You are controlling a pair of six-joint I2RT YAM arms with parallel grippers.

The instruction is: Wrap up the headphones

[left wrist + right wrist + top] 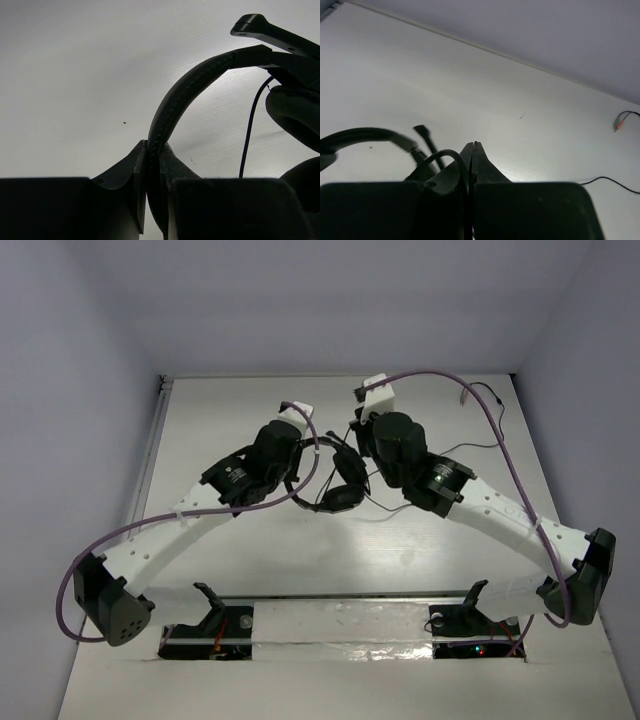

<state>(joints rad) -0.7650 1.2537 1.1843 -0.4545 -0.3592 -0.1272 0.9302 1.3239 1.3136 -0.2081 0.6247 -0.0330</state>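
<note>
The black headphones (338,490) are held up over the table's middle between both arms. My left gripper (298,468) is shut on the padded headband (175,105), which arches up and right from my jaws (154,150) to an earcup (295,115) and a thin boom (270,30). My right gripper (360,433) is shut on the thin dark cable (451,155), which loops into the closed jaws (473,146). The headband also shows at the left of the right wrist view (365,135). The cable runs on over the table (610,181) to the small reddish plug (619,122) at the far right.
Thick purple robot cables (505,450) arc over both arms. The loose thin cable (497,405) trails to the table's back right corner. Grey walls (80,390) enclose the white table on three sides. Two black stands (215,602) sit at the near edge.
</note>
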